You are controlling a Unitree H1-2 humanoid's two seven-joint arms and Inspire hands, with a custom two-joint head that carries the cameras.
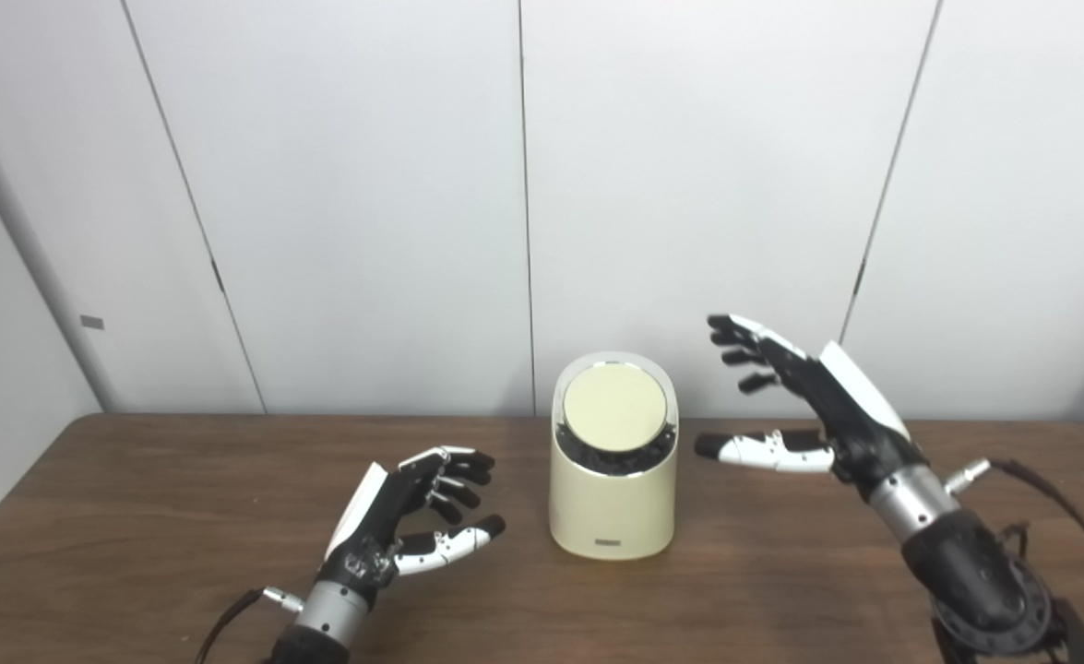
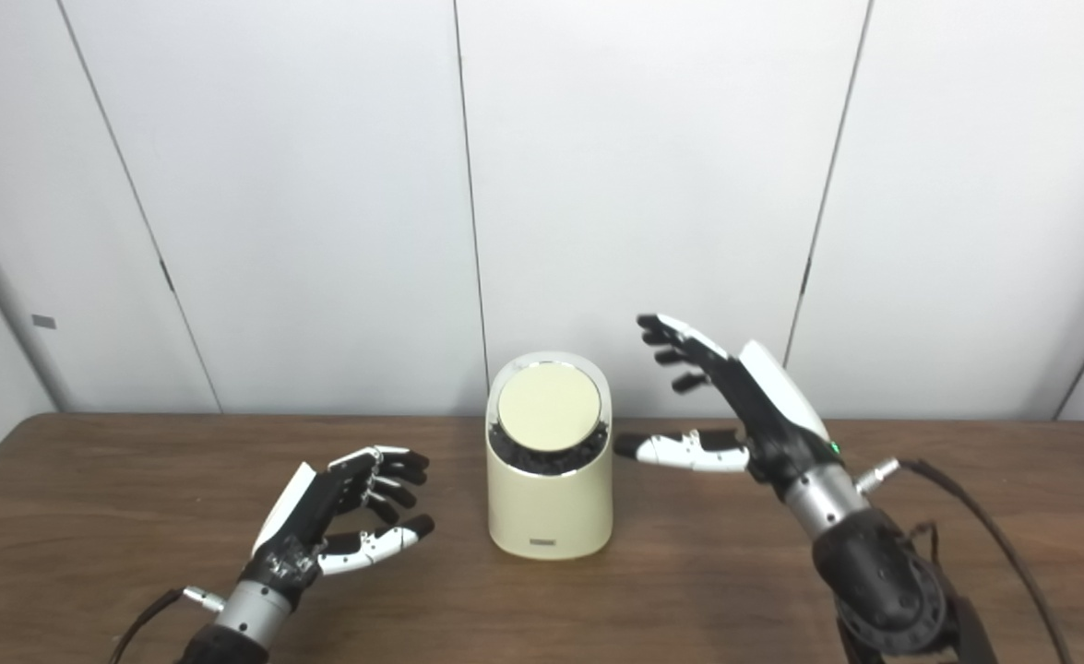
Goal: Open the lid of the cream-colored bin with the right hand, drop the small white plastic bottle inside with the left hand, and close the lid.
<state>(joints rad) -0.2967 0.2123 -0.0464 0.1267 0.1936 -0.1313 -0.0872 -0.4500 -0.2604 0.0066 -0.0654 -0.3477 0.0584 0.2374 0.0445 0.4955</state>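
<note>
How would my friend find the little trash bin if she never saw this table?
Look at the long brown wooden table against the white wall. In its middle, between the two black-and-white robot hands, stands a small cream-colored plastic bin. It is the only round tub there, with a slanted, pale yellow disc lid, shut.

Even, bright indoor light; both views fairly sharp.

Soft diffuse light from above, faint shadows beneath the bin and hands on the table. Mild sheen on the bin's lid. Slight softness overall, wall panels flatly lit.
</note>
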